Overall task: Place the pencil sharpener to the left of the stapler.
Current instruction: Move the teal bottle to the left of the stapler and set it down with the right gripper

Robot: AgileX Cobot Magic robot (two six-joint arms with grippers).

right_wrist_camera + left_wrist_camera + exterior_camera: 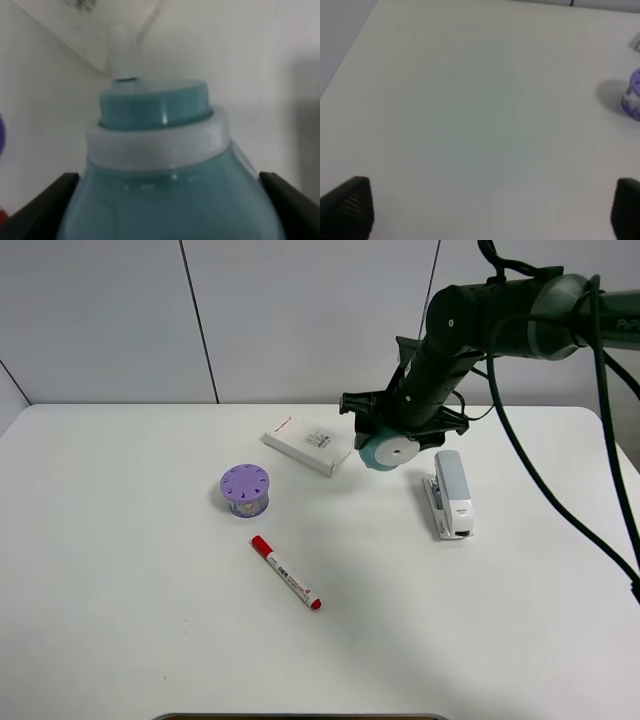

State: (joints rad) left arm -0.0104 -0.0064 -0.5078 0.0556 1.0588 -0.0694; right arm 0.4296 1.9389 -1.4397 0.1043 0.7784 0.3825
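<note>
The white counter (120,640) is lying open across its left and near stretches. The left hand (492,210) is gaping wide over bare counter. In the tight gap between the box (308,445) and the stapler (452,495), the right hand (392,435) is clasping the sharpener (390,451), just left of the stapler's far end. Red print on the box and the label on the marker (286,573) are showing too small to read
</note>
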